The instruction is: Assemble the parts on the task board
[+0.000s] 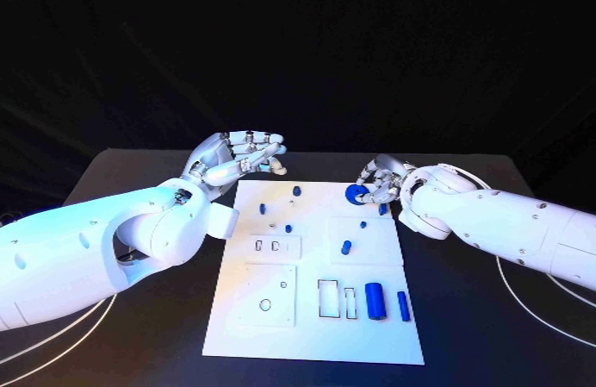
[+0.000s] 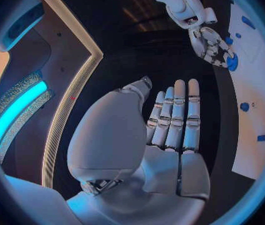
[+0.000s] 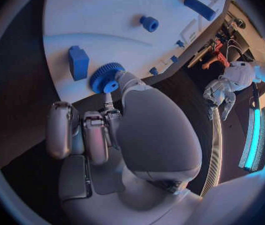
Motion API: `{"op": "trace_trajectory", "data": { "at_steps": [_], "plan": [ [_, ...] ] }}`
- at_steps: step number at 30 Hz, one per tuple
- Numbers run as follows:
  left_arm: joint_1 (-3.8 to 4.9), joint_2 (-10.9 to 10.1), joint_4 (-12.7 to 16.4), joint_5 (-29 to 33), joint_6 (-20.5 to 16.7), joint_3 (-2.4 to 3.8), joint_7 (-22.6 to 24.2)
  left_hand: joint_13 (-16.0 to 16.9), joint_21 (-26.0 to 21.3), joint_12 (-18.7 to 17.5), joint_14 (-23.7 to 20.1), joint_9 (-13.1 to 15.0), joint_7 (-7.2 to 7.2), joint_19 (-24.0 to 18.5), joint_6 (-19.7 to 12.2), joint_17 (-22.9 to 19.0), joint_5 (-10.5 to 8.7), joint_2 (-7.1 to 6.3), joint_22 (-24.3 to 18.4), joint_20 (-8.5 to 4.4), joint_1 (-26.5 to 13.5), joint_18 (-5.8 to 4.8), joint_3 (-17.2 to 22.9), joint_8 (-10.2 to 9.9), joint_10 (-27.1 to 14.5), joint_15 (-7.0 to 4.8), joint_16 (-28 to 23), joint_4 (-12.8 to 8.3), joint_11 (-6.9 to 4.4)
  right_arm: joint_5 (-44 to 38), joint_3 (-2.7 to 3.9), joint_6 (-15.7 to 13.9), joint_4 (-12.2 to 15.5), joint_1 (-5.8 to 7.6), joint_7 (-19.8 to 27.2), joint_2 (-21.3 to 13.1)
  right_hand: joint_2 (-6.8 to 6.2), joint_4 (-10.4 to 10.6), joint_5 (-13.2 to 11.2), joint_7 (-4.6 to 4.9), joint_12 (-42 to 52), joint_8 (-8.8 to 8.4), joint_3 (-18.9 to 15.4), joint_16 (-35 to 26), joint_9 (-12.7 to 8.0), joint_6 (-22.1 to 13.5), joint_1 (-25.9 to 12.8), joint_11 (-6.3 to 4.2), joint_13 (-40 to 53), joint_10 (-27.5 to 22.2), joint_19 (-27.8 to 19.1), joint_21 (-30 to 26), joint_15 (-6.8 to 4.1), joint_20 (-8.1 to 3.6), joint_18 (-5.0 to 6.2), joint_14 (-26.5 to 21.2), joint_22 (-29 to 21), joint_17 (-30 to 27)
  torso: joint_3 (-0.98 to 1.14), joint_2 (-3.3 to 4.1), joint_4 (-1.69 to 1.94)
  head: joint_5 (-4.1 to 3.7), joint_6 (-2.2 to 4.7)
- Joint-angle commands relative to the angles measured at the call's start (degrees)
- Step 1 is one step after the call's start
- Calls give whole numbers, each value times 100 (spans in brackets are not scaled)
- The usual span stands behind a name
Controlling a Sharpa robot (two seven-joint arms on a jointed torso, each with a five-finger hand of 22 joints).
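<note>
While gripping a blue gear (image 1: 356, 195), right robot hand (image 1: 379, 183) hovers.

We see a black table (image 1: 149, 318) carrying the white task board (image 1: 311, 335) at its middle, the board lying flat and running lengthwise away from the robot, and thin white cables (image 1: 75, 331) trailing over the table's near corners

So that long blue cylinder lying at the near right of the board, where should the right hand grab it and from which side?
Probably around the middle of the long blue cylinder, coming from above with fingers across its width. It lies flat and lengthwise on the task board, close beside the blue block, so its outer side offers more finger room. The right hand is at the blue gear now.
</note>
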Motion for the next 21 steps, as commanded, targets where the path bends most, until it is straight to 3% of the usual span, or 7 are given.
{"op": "trace_trajectory", "data": {
  "at_steps": [1, 15, 17, 19, 21],
  "plan": [
    [7, 8, 14, 34, 97, 4, 43, 1, 29, -21, -43, 7, 70, -40, -34, 7, 9, 3, 5, 5, -40, 45, 39, -7, 2, 16, 26, 10, 28, -330, -43, 243, 5, -83, -100, 15, -68, -10, -50, -13, 0, 23, 41, 31, -6, 33, 1, -1, 578, 10, 36, 29, 9, -9, -92, 569, 99, 1339, 2, 2, 4, 6, -12],
    [7, 13, 7, 40, 99, 4, 44, 0, 37, -24, -49, 9, 73, -49, -37, 9, 9, 9, 11, 6, -54, 44, 44, -8, -2, 18, 31, 18, 30, -768, -54, 88, 58, -127, -203, 14, -99, -27, -66, -39, 17, 101, 152, 35, 37, 142, -6, -22, 613, 31, 56, 53, -4, -15, -99, 571, 142, 1353, 0, 0, -2, 2, 7],
    [7, 15, 5, 40, 99, 4, 44, 0, 37, -24, -49, 9, 73, -49, -37, 9, 9, 9, 11, 6, -54, 44, 44, -8, -2, 18, 31, 18, 30, -811, -55, 11, 71, -128, -221, 13, -68, -35, -72, -60, 25, 141, 245, 36, 65, 204, 8, -42, 629, 44, 65, 63, -19, -27, -101, 572, 159, 1357, -2, -3, -1, -3, 12],
    [7, 18, 1, 40, 100, 4, 44, 0, 37, -24, -49, 9, 73, -49, -37, 9, 9, 9, 11, 6, -54, 44, 44, -8, -2, 18, 31, 18, 30, -845, -55, -106, 96, -130, -220, 6, -21, -40, -267, -95, 46, 173, 454, 40, 113, 289, 1, -75, 670, 76, 85, 86, -49, -54, -108, 575, 198, 1370, -3, -6, 2, -8, 23],
    [7, 19, 0, 40, 101, 4, 43, 0, 37, -24, -49, 9, 73, -49, -37, 9, 9, 9, 11, 6, -54, 44, 44, -8, -2, 18, 31, 18, 30, -870, -55, -229, 127, -131, -204, -2, -11, -48, -257, -114, 62, 194, 535, 40, 138, 344, -4, -91, 695, 96, 97, 100, -62, -65, -113, 576, 220, 1372, -4, -4, 5, -6, 27]
  ]
}}
